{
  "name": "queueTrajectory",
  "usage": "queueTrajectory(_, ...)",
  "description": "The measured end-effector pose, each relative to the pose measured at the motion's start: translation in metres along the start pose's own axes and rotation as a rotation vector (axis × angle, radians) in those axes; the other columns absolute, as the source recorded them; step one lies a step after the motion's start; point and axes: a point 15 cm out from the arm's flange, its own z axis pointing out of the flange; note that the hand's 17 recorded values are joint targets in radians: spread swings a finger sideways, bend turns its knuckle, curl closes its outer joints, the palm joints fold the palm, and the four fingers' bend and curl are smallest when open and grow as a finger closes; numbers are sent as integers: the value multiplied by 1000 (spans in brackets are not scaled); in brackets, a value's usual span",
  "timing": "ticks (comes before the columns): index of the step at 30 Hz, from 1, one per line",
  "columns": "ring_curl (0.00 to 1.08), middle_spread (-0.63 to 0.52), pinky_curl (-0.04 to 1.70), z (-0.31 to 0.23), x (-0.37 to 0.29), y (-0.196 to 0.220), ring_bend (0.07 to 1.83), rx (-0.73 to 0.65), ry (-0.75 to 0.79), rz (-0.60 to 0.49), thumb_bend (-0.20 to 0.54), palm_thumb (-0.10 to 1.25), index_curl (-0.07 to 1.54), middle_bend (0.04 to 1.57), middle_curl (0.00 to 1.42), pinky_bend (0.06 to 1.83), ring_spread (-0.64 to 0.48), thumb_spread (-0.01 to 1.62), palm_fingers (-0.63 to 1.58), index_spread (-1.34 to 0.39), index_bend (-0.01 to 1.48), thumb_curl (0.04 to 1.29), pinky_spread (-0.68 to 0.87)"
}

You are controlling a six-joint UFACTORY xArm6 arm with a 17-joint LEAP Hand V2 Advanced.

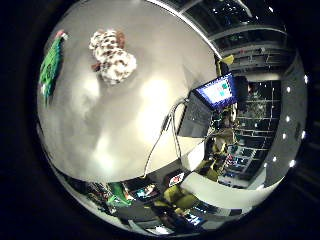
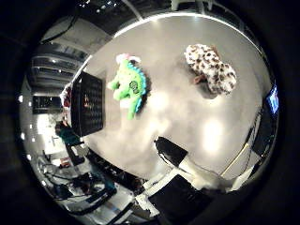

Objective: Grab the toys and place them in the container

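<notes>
A grey table [image 2: 187, 122] is carrying a black crate [image 2: 86, 110] at its edge, a laptop [image 1: 210, 102], a spotted plush [image 2: 211, 68] and a green dinosaur [image 2: 129, 86] lying beside the crate. The hand [image 2: 180, 180] is hovering above, fingers' pose unclear.

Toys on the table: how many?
2. The green dinosaur toy lies beside the black crate; the spotted plush toy lies apart from it on the open table. None seems hidden.
</notes>
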Motion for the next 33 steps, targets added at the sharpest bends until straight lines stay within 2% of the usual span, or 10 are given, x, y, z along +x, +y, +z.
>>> queueTrajectory(6, 263, 101, 291, 32, 11, -26, 274, 3, -7, 17, -34, 528, 265, 205, 327, 449, 174, 938, 78, -284, 150, 303, 358)
queueTrajectory(17, 272, 190, 292, 76, 7, -31, 331, 3, -11, 24, -27, 472, 250, 259, 336, 430, 196, 957, 135, -208, 147, 295, 358)
queueTrajectory(27, 273, 142, 293, 111, 4, -24, 439, -19, -17, 26, -29, 496, 249, 294, 333, 501, 189, 947, 273, -221, 152, 300, 369)
queueTrajectory(33, 276, 68, 286, 116, 2, -18, 542, -40, -22, 25, -28, 511, 260, 313, 328, 554, 91, 939, 389, -253, 165, 303, 336)
